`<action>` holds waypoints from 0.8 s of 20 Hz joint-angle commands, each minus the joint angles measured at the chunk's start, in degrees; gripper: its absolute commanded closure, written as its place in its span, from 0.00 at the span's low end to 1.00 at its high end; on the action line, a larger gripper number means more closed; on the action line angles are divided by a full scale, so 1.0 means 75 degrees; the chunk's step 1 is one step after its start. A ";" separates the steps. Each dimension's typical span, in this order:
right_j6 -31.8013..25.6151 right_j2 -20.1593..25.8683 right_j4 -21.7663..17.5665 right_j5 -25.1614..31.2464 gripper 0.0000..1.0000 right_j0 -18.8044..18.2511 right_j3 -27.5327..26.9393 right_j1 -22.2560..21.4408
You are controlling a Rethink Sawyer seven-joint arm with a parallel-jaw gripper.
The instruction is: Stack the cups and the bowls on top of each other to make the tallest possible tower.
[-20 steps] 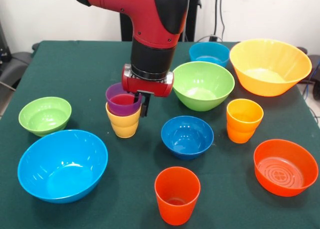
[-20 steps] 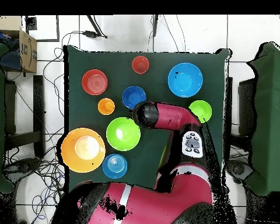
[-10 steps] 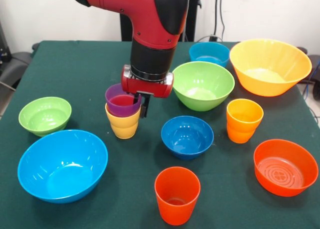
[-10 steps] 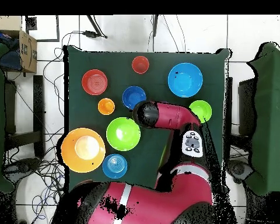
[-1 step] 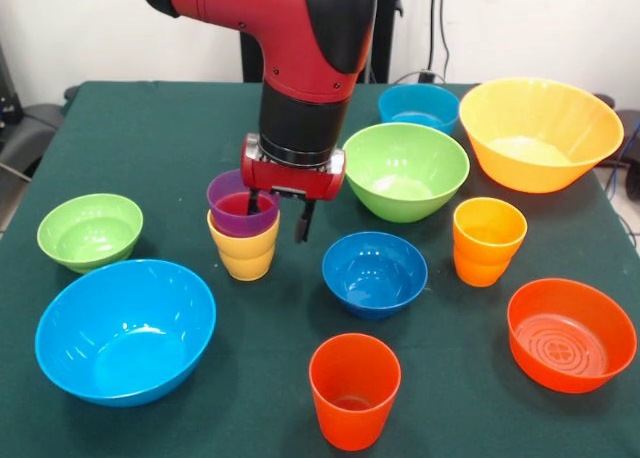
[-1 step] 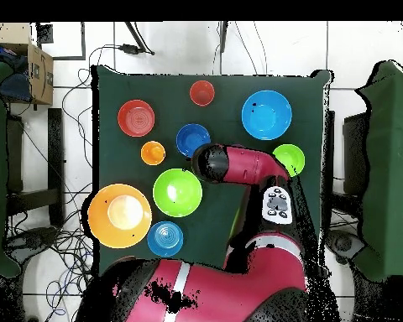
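The tower is a purple cup (image 5: 234,204) nested in a yellow cup (image 5: 245,256), standing left of centre. My gripper (image 5: 277,214) hangs open right over it, one finger inside the purple cup's rim and the other finger (image 5: 301,224) outside to the right. A red-orange cup (image 5: 354,390) stands at the front and an orange-yellow cup (image 5: 487,240) to the right. A dark blue bowl (image 5: 374,272) sits beside the tower. In the overhead view the arm (image 6: 238,165) hides the tower and the gripper.
Around the tower lie a large light blue bowl (image 5: 125,330), a small green bowl (image 5: 89,230), a large green bowl (image 5: 405,170), a teal bowl (image 5: 418,105), a big orange-yellow bowl (image 5: 538,133) and an orange-red bowl (image 5: 571,333).
The gripper's fingers have spread apart, letting go of the purple cup's rim. The purple cup sits as deep in the yellow cup as before.
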 commanded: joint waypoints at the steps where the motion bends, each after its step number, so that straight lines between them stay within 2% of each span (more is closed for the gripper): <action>1: 0.0267 0.0763 -0.0218 0.0222 0.00 -0.0124 -0.0350 0.0456; 10: 0.0333 0.0728 -0.0185 0.0260 0.00 -0.0098 -0.0339 0.0430; 16: 0.0255 0.0816 -0.0057 0.0734 0.00 -0.0148 0.0045 -0.0111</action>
